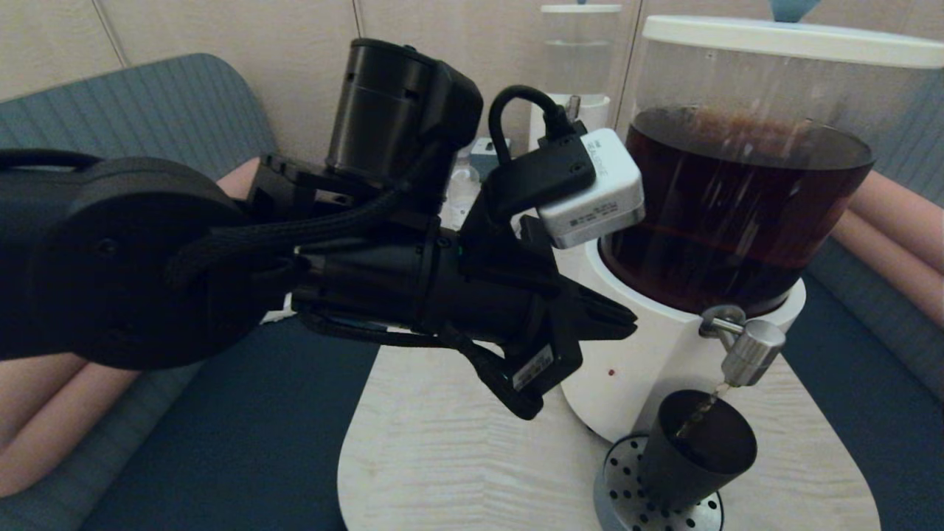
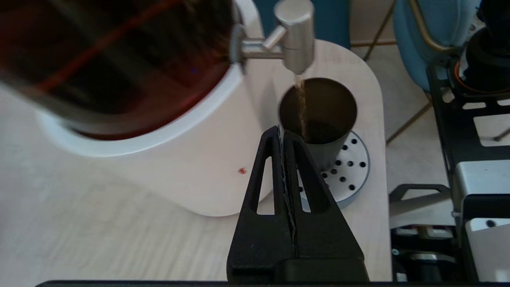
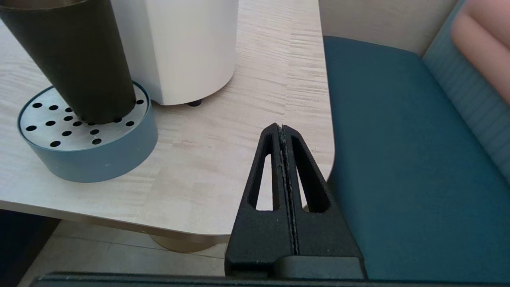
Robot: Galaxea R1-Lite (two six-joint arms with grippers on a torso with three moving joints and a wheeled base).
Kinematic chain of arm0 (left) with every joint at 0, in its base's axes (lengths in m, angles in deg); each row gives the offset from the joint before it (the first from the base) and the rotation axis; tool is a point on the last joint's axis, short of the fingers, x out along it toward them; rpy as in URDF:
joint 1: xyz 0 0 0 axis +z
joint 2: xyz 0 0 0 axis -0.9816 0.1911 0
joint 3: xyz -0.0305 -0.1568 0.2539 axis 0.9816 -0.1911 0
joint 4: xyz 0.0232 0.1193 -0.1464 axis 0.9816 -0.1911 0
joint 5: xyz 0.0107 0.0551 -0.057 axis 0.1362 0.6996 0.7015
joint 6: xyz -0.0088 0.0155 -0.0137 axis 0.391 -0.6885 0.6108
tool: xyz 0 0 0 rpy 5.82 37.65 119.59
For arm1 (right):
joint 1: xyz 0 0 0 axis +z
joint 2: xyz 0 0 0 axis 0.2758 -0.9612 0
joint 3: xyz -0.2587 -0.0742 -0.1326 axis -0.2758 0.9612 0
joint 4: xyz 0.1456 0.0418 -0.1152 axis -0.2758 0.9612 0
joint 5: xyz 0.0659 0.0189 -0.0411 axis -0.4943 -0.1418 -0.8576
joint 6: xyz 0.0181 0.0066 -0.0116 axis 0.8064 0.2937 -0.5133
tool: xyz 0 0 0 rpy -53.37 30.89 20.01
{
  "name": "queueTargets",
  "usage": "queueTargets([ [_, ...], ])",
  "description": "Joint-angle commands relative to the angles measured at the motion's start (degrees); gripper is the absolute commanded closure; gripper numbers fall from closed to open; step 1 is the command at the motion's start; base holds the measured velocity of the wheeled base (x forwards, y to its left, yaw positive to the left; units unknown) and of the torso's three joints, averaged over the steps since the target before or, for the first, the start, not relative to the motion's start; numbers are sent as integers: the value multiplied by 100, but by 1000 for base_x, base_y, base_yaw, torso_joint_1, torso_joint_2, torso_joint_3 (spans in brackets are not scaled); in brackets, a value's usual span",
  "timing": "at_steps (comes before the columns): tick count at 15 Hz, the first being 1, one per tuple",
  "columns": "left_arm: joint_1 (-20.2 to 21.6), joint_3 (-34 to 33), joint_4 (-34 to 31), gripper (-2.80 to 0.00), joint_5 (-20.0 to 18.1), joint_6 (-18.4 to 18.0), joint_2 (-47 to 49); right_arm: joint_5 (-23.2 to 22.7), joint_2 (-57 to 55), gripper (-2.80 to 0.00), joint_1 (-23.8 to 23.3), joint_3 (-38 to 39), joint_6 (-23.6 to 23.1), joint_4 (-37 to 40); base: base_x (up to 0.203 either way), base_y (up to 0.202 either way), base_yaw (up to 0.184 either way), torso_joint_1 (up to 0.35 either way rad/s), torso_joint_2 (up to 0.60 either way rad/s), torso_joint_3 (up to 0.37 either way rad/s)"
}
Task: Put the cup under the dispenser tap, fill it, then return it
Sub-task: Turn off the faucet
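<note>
The black cup [image 1: 697, 450] [image 2: 318, 115] [image 3: 75, 63] stands upright on the round perforated drip tray [image 1: 616, 490] [image 2: 352, 171] [image 3: 85, 159]. Directly above it is the steel dispenser tap [image 1: 752, 352] [image 2: 297, 36], and a thin brown stream falls from it into the cup. My left gripper [image 1: 627, 322] [image 2: 281, 131] is shut and empty, raised beside the dispenser's white base [image 1: 641, 369], left of the cup and apart from it. My right gripper [image 3: 281, 128], outside the head view, is shut and empty, low over the table's right edge.
The big clear tank of dark brown liquid [image 1: 737, 199] fills the back right. A smaller clear-liquid dispenser [image 1: 579, 66] stands behind. The pale wooden table [image 1: 442, 457] is rounded, with dark teal seats [image 3: 398, 159] on both sides.
</note>
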Motion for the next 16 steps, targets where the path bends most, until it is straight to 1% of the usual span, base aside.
queueTargets([
  [1,-144,7,7,0,27,-11,140,-3,2,0,-3,53,-4,-5,0,0,0,0,0,0],
  [3,-224,7,22,0,29,-3,197,-3,2,0,-1,53,-4,-5,0,0,0,0,0,0],
  [6,-299,74,106,0,70,130,348,-3,2,0,-4,53,-4,-5,0,0,0,0,0,0],
  [9,-354,216,680,0,284,203,660,-3,2,0,-4,53,-4,-5,0,0,0,0,0,0],
  [10,-378,285,762,0,303,221,749,-3,2,0,-3,53,-4,-3,0,0,0,0,0,0],
  [13,-396,412,790,0,399,227,905,-3,2,0,0,53,-4,-5,0,0,0,0,0,0],
  [16,-412,454,790,0,407,227,948,-3,2,0,2,53,-4,-5,0,0,0,0,0,0],
])
